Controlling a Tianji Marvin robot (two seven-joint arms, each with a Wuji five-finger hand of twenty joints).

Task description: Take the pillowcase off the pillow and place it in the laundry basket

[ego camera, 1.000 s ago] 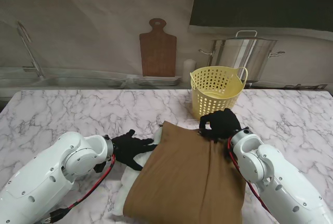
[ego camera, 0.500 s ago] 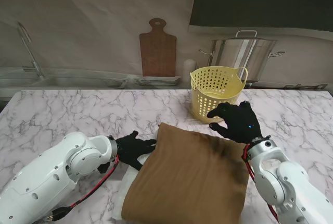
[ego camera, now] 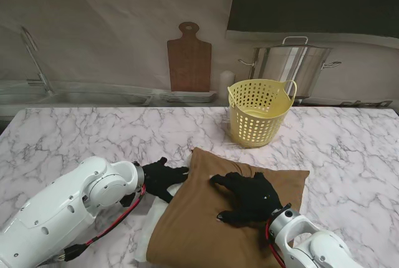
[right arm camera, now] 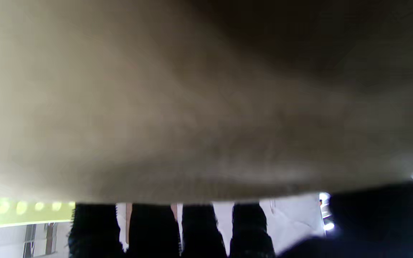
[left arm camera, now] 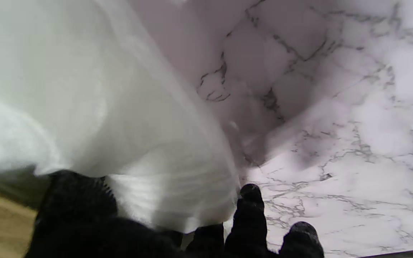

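The brown pillowcase (ego camera: 206, 230) covers most of the pillow and lies on the marble table (ego camera: 93, 137) right in front of me. A strip of the white pillow (ego camera: 151, 223) sticks out of it on the left. My left hand (ego camera: 163, 177) is at that opening; in the left wrist view its thumb and fingers (left arm camera: 251, 215) rest open at a corner of the white pillow (left arm camera: 102, 107). My right hand (ego camera: 249, 196) lies palm down on the middle of the pillowcase (right arm camera: 192, 107) with its fingers (right arm camera: 152, 229) spread and nothing held. The yellow laundry basket (ego camera: 259, 112) stands upright beyond the pillow.
A wooden cutting board (ego camera: 189, 59) leans on the back wall. A steel stockpot (ego camera: 293, 65) stands behind the basket. A sink faucet (ego camera: 34, 56) is at the far left. Bare marble lies to the left and right of the pillow.
My right hand let go of the pillowcase's far edge, rose toward the basket, then came back down flat on the pillowcase's middle. The far right corner now lies spread out. The left hand barely moved.
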